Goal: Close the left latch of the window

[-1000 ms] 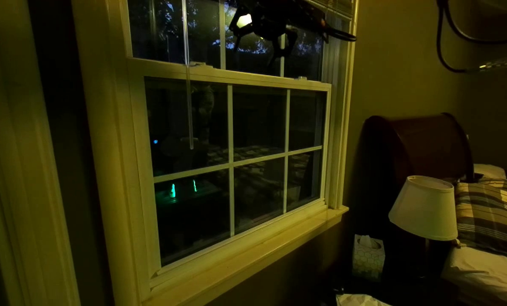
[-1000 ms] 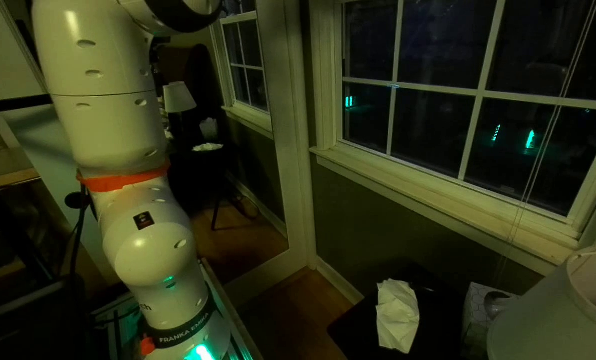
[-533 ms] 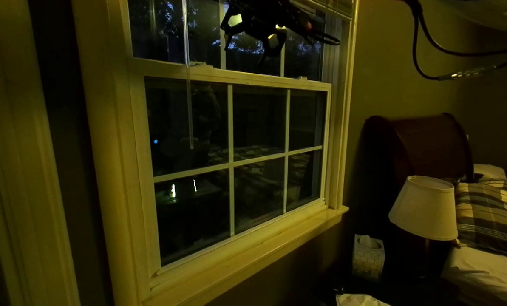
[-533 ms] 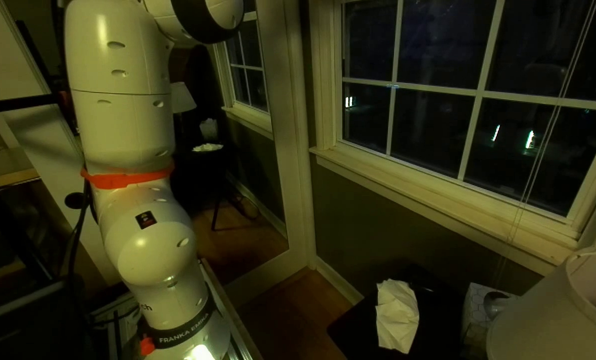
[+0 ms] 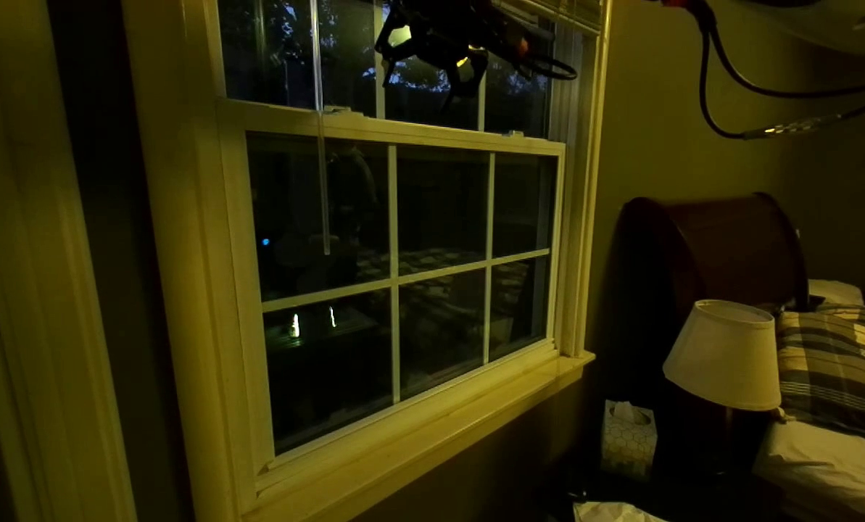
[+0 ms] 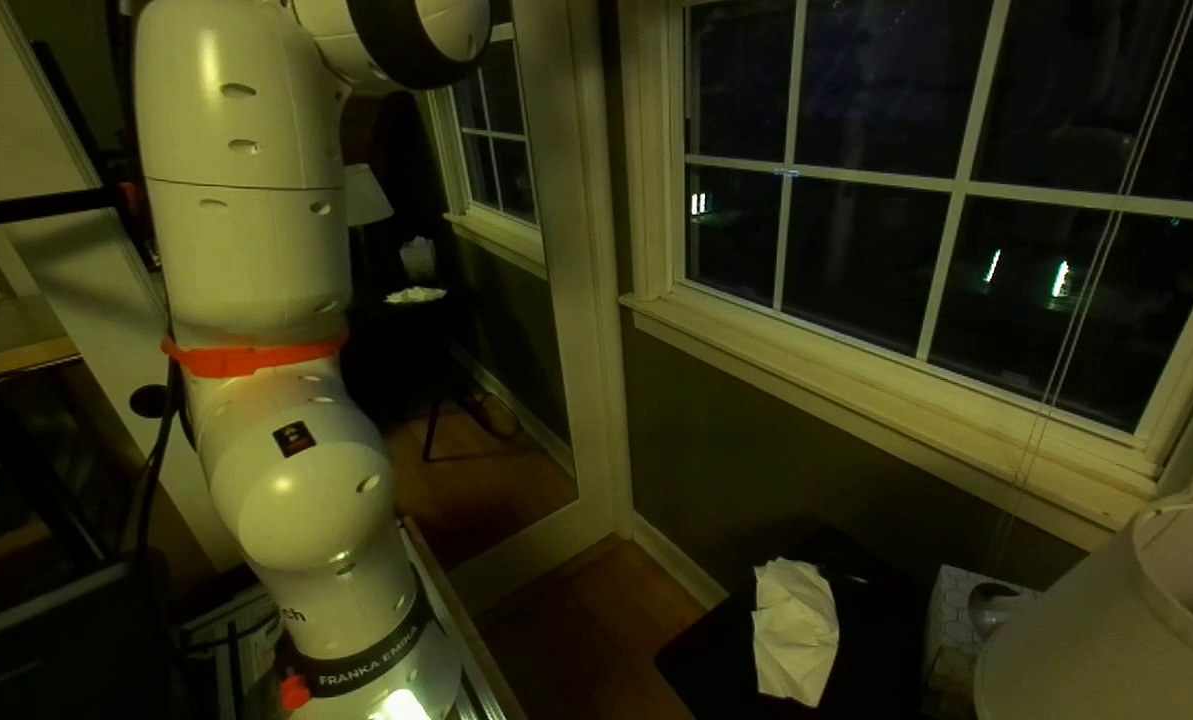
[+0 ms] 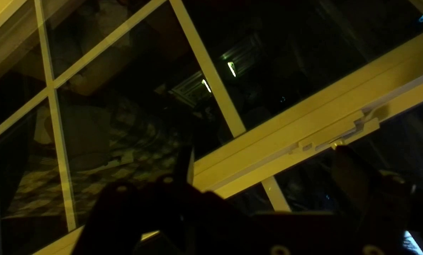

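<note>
The cream-framed window (image 5: 392, 217) shows its dark lower sash in both exterior views, also here (image 6: 956, 240). The left latch (image 5: 341, 111) sits on top of the lower sash's top rail in an exterior view. It shows in the wrist view (image 7: 333, 132), where the picture stands upside down. A second latch (image 5: 513, 133) sits further right on the rail. My dark gripper (image 5: 416, 96) hangs above the rail, right of the left latch, against the upper panes. In the wrist view the gripper (image 7: 264, 148) is open and empty, its right fingertip overlapping the latch's edge in the picture; contact cannot be told.
A clear blind wand (image 5: 323, 181) hangs in front of the window's left part, close to the left latch. Blind cords (image 6: 1086, 270) hang at the window's other end. A lamp (image 5: 722, 355) and tissue box (image 5: 628, 438) stand below right. A cable (image 5: 722, 134) loops from the arm.
My gripper has moved a little left in an exterior view, mostly in the first half second. The arm's base light has turned from green to white. The latches look unchanged.
</note>
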`<state>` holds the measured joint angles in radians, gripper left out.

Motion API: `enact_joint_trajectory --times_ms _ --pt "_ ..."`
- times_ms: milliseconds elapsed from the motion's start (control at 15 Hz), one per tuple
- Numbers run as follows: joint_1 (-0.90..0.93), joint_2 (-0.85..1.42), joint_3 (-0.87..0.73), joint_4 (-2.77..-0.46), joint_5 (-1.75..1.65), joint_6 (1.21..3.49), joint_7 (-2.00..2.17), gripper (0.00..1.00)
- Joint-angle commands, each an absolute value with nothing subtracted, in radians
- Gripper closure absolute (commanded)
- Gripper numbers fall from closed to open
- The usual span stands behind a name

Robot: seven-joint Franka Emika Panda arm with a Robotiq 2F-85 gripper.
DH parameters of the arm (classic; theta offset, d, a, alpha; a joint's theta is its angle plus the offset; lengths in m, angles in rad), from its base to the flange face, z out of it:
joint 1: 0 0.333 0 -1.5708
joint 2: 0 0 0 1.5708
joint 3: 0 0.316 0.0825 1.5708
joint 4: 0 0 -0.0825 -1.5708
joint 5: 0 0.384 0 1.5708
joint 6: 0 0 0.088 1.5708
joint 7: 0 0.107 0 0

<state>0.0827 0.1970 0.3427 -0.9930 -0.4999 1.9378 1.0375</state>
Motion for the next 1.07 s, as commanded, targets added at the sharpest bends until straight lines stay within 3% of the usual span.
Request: enact_joint_trajectory --times_ms 0,1000 --pt "0.226 0.271 0.236 -0.893 -0.594 1.885 1.112 0.0" --pt "0.358 0.529 0.177 -0.63 -0.887 1.987 1.228 0.0"
